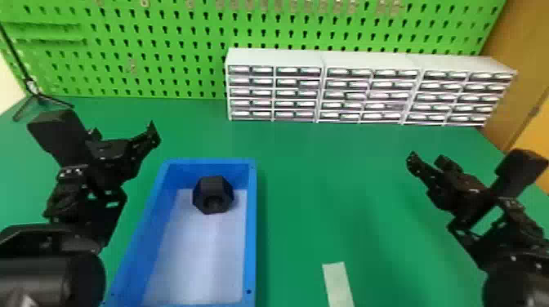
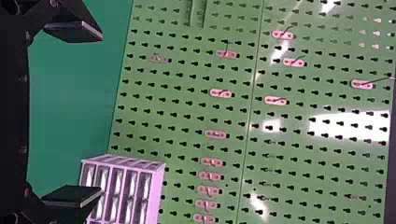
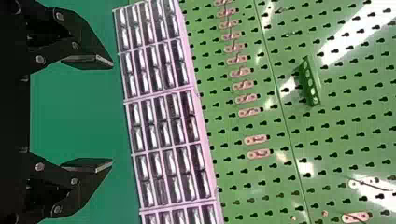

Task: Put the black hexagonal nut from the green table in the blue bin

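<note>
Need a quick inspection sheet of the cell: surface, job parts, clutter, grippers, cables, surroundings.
Surface: green table, plain top
Nut: black, hexagonal, inside the blue bin, at its far end
Bin: on the table, nearer the left gripper than the right gripper; pale floor
Clutter: pale strip flat on the table, right of the bin
Left gripper: left of the bin, jaws open, empty
Right gripper: over the table's right side, jaws open, empty
Cables: nothing seen
Surroundings: green pegboard behind, drawer units before it, black stand at far left
</note>
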Tool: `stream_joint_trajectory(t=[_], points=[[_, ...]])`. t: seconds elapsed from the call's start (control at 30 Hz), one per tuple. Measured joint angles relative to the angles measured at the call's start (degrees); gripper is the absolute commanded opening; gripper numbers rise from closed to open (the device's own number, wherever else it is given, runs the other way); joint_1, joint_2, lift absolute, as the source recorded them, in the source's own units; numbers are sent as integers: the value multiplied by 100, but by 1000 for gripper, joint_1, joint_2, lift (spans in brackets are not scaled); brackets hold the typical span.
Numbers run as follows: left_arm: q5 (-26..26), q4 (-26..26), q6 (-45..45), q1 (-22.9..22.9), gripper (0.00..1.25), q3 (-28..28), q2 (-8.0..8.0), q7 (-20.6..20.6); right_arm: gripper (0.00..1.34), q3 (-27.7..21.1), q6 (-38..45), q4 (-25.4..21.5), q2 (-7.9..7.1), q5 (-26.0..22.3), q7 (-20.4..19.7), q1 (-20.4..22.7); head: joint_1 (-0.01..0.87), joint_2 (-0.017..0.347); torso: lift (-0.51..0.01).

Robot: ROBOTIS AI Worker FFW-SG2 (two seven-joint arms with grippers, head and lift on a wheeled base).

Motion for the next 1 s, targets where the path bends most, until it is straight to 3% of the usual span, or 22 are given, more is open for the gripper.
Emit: stream_joint_trajectory(t=[1.0], points=[[1, -1, -2, 0, 1123, 2, 0, -6, 821, 10, 0, 0, -4, 0, 0, -9, 692, 8, -97]])
